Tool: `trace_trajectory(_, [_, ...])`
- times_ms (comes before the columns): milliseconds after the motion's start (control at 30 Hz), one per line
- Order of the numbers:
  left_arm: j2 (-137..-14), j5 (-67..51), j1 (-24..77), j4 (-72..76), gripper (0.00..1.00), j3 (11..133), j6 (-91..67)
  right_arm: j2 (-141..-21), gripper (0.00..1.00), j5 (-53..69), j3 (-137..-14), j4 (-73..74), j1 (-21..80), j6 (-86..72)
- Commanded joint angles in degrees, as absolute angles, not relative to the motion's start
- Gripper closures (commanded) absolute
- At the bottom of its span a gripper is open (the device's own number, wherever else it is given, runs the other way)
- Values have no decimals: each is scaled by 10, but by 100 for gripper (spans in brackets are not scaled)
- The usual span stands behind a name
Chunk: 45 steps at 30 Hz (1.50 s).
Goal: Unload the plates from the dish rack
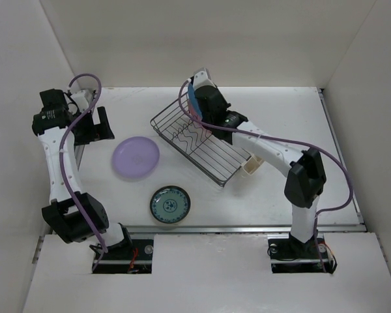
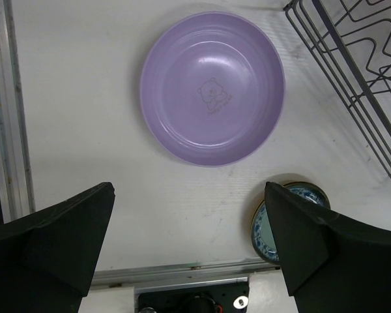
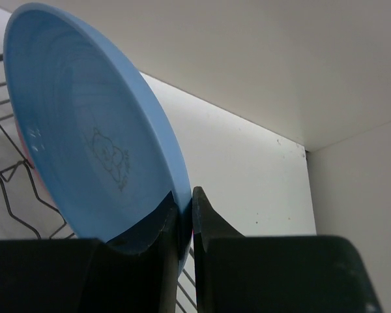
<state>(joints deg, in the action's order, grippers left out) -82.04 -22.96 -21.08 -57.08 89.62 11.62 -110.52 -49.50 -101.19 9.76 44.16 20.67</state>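
A: Your right gripper (image 3: 186, 215) is clenched on the rim of the blue plate (image 3: 85, 130). The plate stands on edge, hollow face toward frame left.

B: From overhead you see only its thin edge, at the rack's (image 1: 202, 147) upper end. Your left gripper (image 2: 189, 195) hangs released above the purple plate (image 2: 212, 88), which lies flat on the table.

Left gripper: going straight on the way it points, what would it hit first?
Probably the bare table just short of the lavender plate, seen between the open jaws of the left gripper. Depth is unclear; it might meet the plate's near rim instead.
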Motion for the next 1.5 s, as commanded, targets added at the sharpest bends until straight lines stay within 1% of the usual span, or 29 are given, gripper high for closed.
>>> trace_trajectory(0, [-821,-250,-211,-580,0,893,125,-1069,100,-522,-1010,38,454,212])
trace_trajectory(200, [-821,-286,-196,-597,0,900,143,-1046,100,-529,-1005,38,464,213])
trace_trajectory(267, [-826,-302,-178,-605,0,912,161,-1025,100,-498,-1012,54,464,194])
trace_trajectory(300, [-826,-315,-169,-613,0,912,161,-1017,100,-477,-1018,89,464,156])
trace_trajectory(433, [-826,-366,-128,-618,0,929,176,-981,100,-277,-1029,161,464,72])
trace_trajectory(467, [-821,-378,-121,-618,0,936,176,-981,100,-186,-1029,171,464,59])
trace_trajectory(533, [-821,-399,-104,-613,0,943,170,-981,100,-115,-1024,185,464,20])
trace_trajectory(567, [-821,-399,-98,-607,0,948,170,-987,100,-51,-1024,185,464,11])
trace_trajectory(667, [-826,-399,-84,-600,0,948,161,-1001,100,45,-998,178,464,-11])
trace_trajectory(700, [-831,-389,-84,-600,0,948,161,-1001,100,108,-985,167,464,-23])
trace_trajectory(833, [-844,-369,-66,-624,0,941,173,-1012,100,225,-954,113,464,-63])
trace_trajectory(867, [-844,-369,-60,-624,2,936,173,-1019,100,243,-954,113,464,-63])
trace_trajectory(900, [-844,-360,-60,-624,7,922,178,-1024,100,271,-954,107,464,-69])
trace_trajectory(933, [-844,-351,-60,-624,7,914,178,-1024,100,284,-954,99,464,-69])
trace_trajectory(967, [-844,-345,-60,-624,18,906,178,-1024,100,294,-947,92,464,-76])
trace_trajectory(1067, [-844,-332,-60,-634,36,881,197,-1030,100,315,-941,71,464,-92])
trace_trajectory(1100, [-844,-332,-60,-640,48,875,203,-1030,100,315,-941,71,464,-92])
trace_trajectory(1233, [-839,-346,-60,-664,73,862,220,-1041,100,288,-947,76,464,-92])
trace_trajectory(1267, [-838,-346,-60,-664,87,862,220,-1041,100,282,-947,76,464,-92])
trace_trajectory(1333, [-833,-341,-60,-671,100,862,220,-1041,100,282,-954,76,464,-92])
trace_trajectory(1467, [-833,-336,-60,-683,100,857,225,-1046,100,277,-959,76,464,-92])
